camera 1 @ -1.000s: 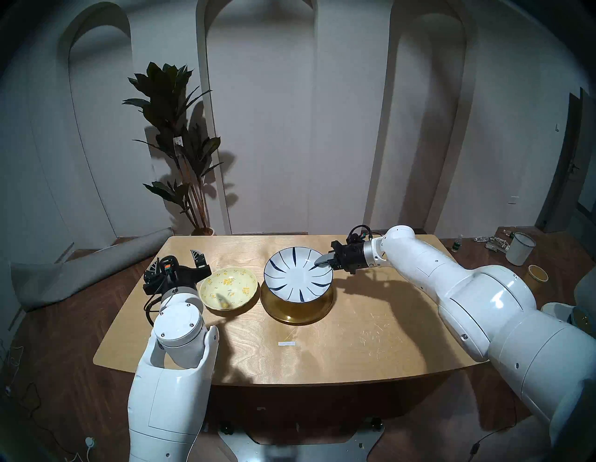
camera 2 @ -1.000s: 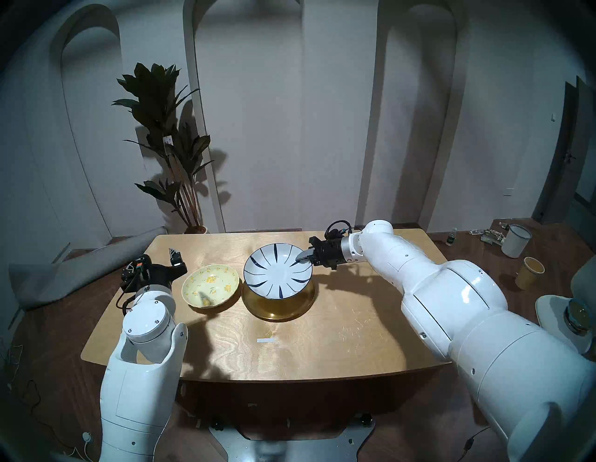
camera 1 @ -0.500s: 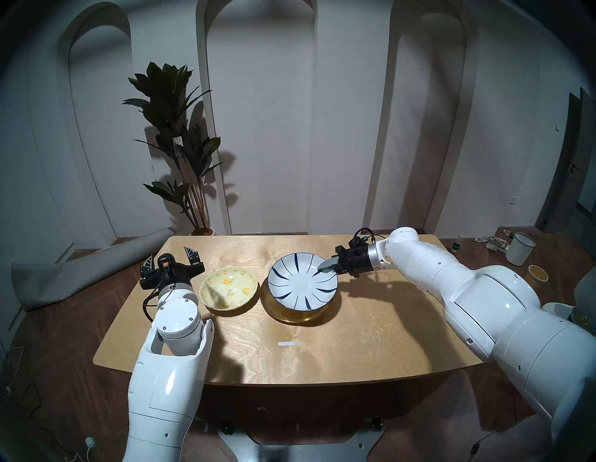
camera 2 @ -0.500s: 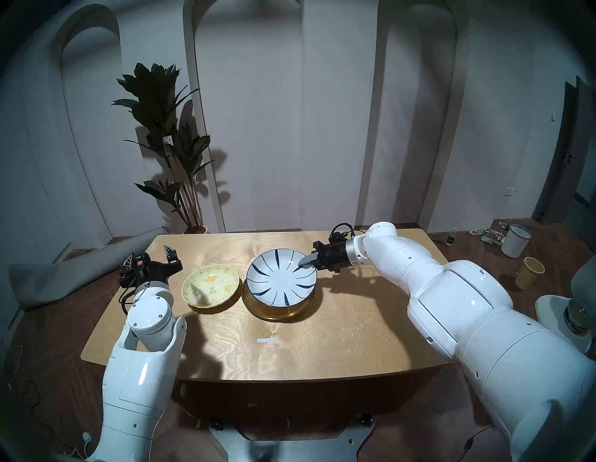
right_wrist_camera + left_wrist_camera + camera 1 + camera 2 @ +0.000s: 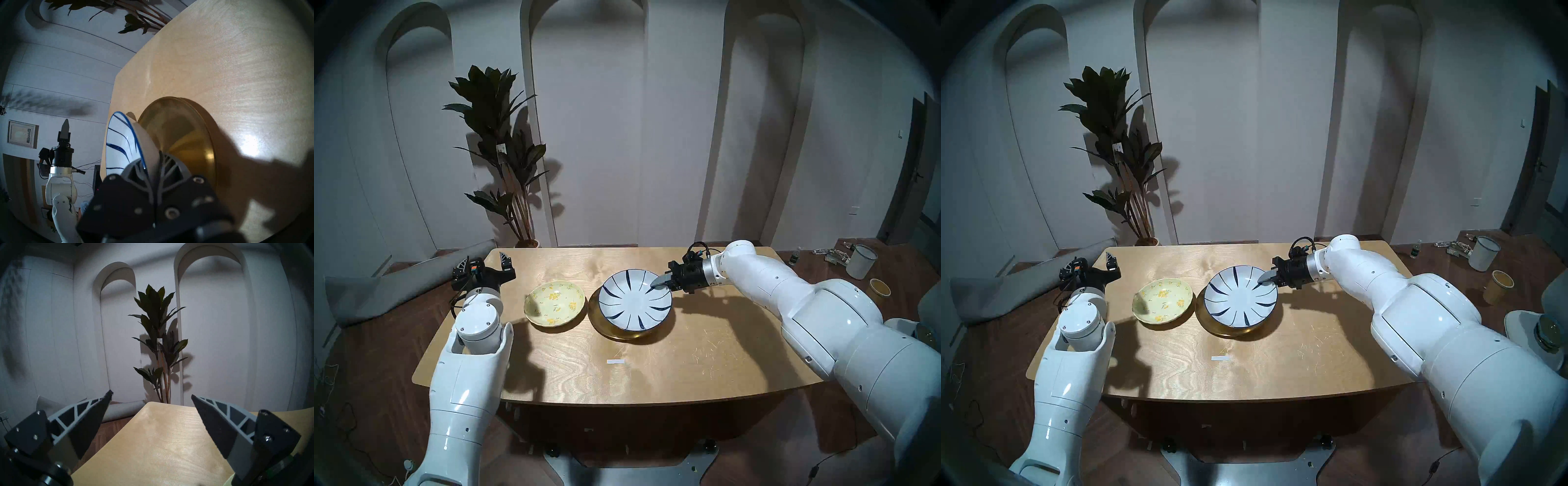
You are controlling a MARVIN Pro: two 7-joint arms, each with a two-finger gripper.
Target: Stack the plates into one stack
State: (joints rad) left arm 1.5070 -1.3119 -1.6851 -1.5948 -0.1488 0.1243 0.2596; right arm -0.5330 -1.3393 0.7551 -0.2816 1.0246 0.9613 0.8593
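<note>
The pale-yellow floral plate (image 5: 554,303) (image 5: 1163,300) lies alone on the table, left of centre. To its right sits the gold metal plate (image 5: 598,322) (image 5: 1217,328) (image 5: 186,135). Over it, tilted and a little off to the right, is the white plate with dark-blue strokes (image 5: 634,300) (image 5: 1241,297) (image 5: 119,144). My right gripper (image 5: 658,281) (image 5: 1265,276) (image 5: 146,162) is shut on that plate's far right rim. Whether the white plate touches the gold one I cannot tell. My left gripper (image 5: 483,263) (image 5: 1090,263) (image 5: 151,394) is open and empty over the table's far left corner.
The wooden table (image 5: 653,373) (image 5: 161,438) carries a small white tape strip (image 5: 615,361) near the front. A potted plant (image 5: 504,152) stands behind its far left corner. A rolled grey mat (image 5: 398,288) lies on the floor at left, and buckets (image 5: 861,261) at right.
My right gripper has carried the white-and-blue plate down and to the right over the gold plate. My left arm has drawn back to the left, away from the yellow plate, still open.
</note>
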